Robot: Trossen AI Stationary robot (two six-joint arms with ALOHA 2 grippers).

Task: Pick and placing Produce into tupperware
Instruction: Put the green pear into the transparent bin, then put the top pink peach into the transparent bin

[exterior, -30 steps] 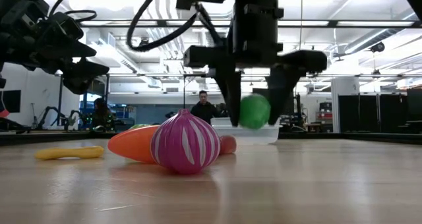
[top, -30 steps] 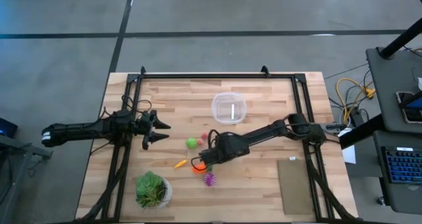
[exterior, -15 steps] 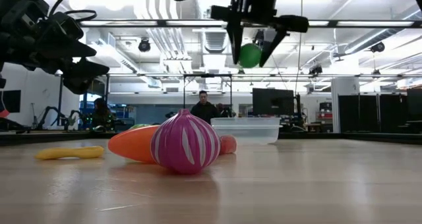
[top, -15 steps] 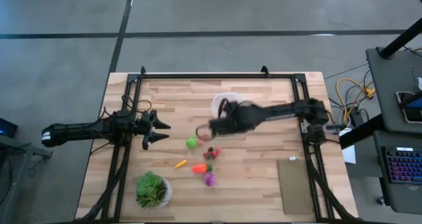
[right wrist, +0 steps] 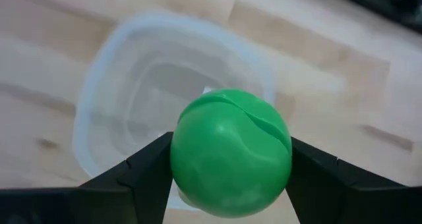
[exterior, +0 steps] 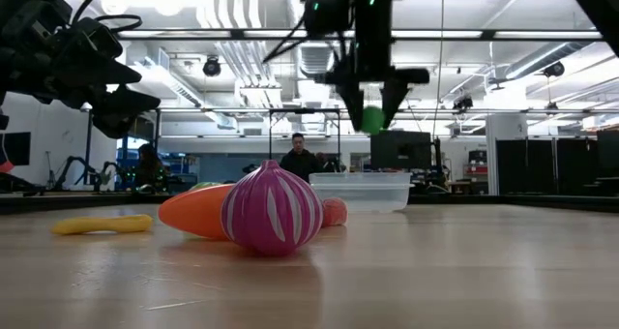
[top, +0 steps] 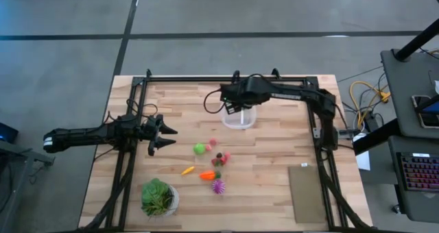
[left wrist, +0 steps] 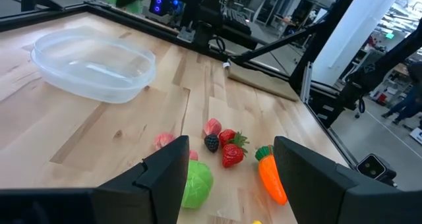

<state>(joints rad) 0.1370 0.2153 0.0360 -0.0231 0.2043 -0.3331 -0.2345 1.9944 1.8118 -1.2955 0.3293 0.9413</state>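
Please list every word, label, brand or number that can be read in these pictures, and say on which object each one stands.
None can be read.
The container, the green ball in the right gripper and the other toys bear no lettering.
The room's screens are too blurred to read.

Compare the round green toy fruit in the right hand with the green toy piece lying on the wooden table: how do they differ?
The round green toy fruit is gripped by the right hand, in the air above the clear plastic container. The green toy piece lies free on the wooden table, beside small red pieces. Both are green and rounded.
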